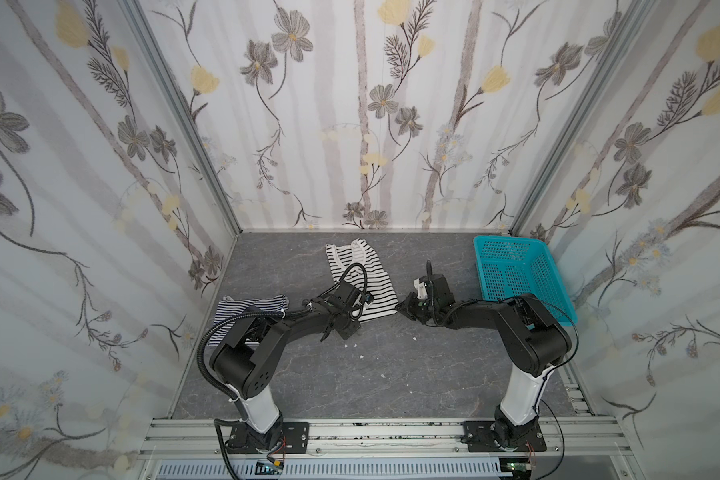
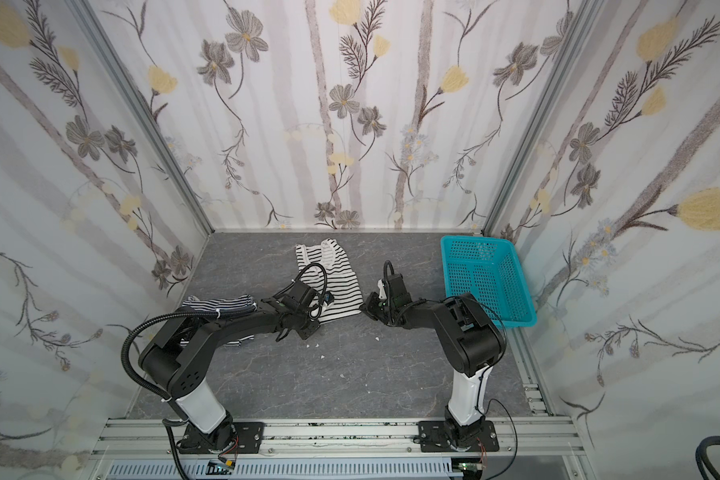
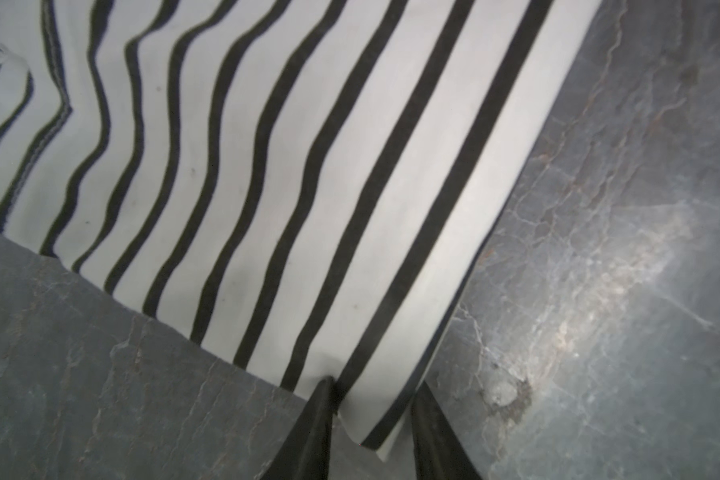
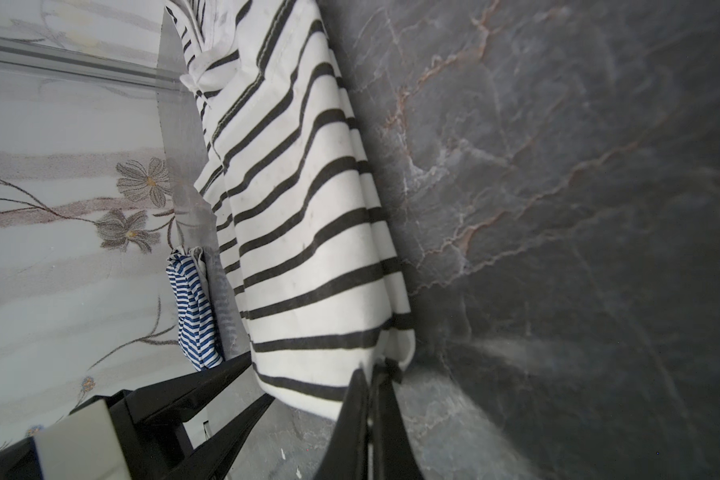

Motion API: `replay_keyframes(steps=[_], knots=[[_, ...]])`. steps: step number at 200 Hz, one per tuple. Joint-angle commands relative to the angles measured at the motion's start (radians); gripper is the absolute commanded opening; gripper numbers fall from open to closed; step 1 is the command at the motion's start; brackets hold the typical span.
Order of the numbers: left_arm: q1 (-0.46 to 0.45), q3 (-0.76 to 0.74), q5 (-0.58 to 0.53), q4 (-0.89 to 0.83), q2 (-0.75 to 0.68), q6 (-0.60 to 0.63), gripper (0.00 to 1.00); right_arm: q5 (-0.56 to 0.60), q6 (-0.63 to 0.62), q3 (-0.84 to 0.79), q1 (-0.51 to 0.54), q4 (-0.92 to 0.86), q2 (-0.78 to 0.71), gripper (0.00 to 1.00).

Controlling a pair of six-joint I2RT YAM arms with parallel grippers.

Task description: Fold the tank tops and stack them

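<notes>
While the right fingers [image 4: 364, 390] pinch a corner of the wide-striped top [image 1: 381, 291] left of the basket [image 1: 528, 270], the left fingers [image 3: 314, 428] stand open astride another corner; the fine-striped top [image 1: 242, 305] lies farther left

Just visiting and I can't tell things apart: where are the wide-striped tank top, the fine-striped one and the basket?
wide-striped tank top [image 1: 377, 286]: in a top view, on its lower body.
fine-striped tank top [image 1: 238, 306]: in a top view, on its far part.
turquoise basket [image 1: 506, 251]: in a top view, on its far wall.
</notes>
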Motion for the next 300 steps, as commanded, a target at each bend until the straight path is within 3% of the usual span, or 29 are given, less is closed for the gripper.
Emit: replay_keyframes(steps=[1, 25, 57, 102, 154, 205, 243, 269, 300], knots=[[0.002, 0.000, -0.025, -0.004, 0.012, 0.015, 0.34, -0.014, -0.009, 0.010, -0.004, 0.021, -0.013, 0.00], [0.002, -0.005, -0.017, -0.005, 0.029, 0.029, 0.31, -0.019, -0.011, 0.015, -0.009, 0.017, -0.013, 0.00], [0.002, -0.018, 0.006, -0.013, 0.038, 0.058, 0.00, -0.027, -0.011, 0.022, -0.015, 0.020, -0.008, 0.00], [-0.028, -0.030, 0.083, -0.052, -0.058, 0.068, 0.00, -0.032, 0.005, -0.036, -0.020, 0.057, -0.060, 0.00], [-0.123, 0.010, 0.241, -0.206, -0.183, 0.073, 0.00, -0.009, 0.027, -0.207, 0.007, 0.041, -0.289, 0.00], [-0.235, 0.043, 0.426, -0.340, -0.251, 0.075, 0.00, 0.082, 0.031, -0.313, 0.020, -0.167, -0.633, 0.00], [-0.259, 0.089, 0.573, -0.409, -0.287, 0.076, 0.00, 0.143, 0.012, -0.281, 0.016, -0.358, -0.841, 0.00], [-0.260, 0.117, 0.645, -0.447, -0.311, 0.104, 0.00, 0.139, -0.012, -0.226, 0.011, -0.413, -0.871, 0.00], [-0.240, 0.150, 0.644, -0.454, -0.304, 0.125, 0.00, 0.124, -0.029, -0.152, 0.008, -0.427, -0.793, 0.00]])
